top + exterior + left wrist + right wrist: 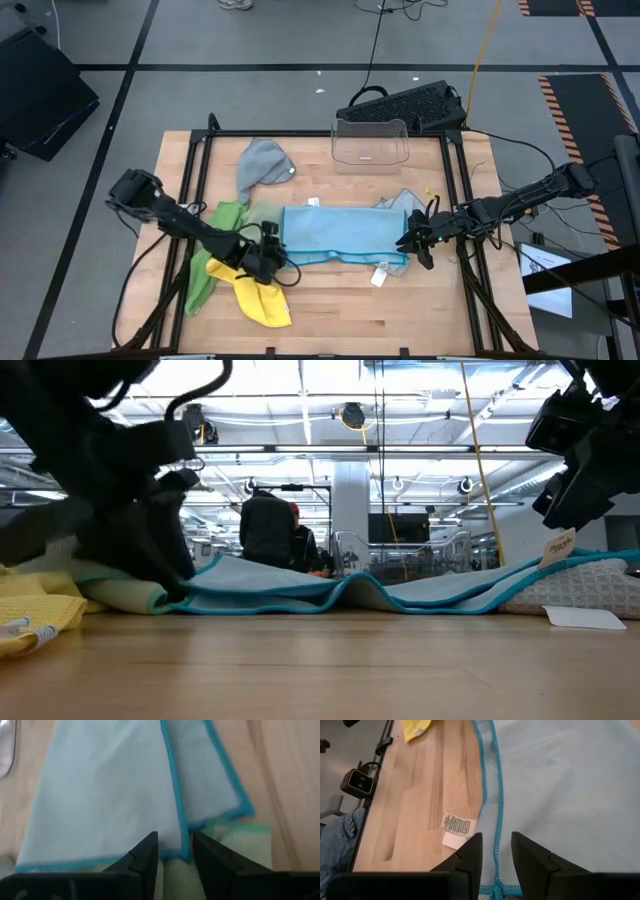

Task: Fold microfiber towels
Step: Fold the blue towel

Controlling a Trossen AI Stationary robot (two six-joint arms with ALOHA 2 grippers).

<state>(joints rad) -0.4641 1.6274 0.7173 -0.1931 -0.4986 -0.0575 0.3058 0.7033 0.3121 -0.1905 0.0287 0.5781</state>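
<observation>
Yellow towel (262, 300): crumpled at the tabletop's (400, 320) near edge, waiting.
Light blue towel (345, 236): stretched flat mid-tabletop, seemingly for a fold.
Left gripper (174, 851): fingers apart astride the towel's near-left hem, over a pale green towel (240, 842).
Right gripper (496, 851): fingers apart astride the opposite hem.
Grey towel (262, 165): heaped farther back.
Clear bin (371, 143): at the far edge.

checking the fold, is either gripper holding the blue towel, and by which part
Right gripper straddles the blue towel's stitched edge; left gripper sits open at its opposite corner. A firm pinch cannot be told.
</observation>
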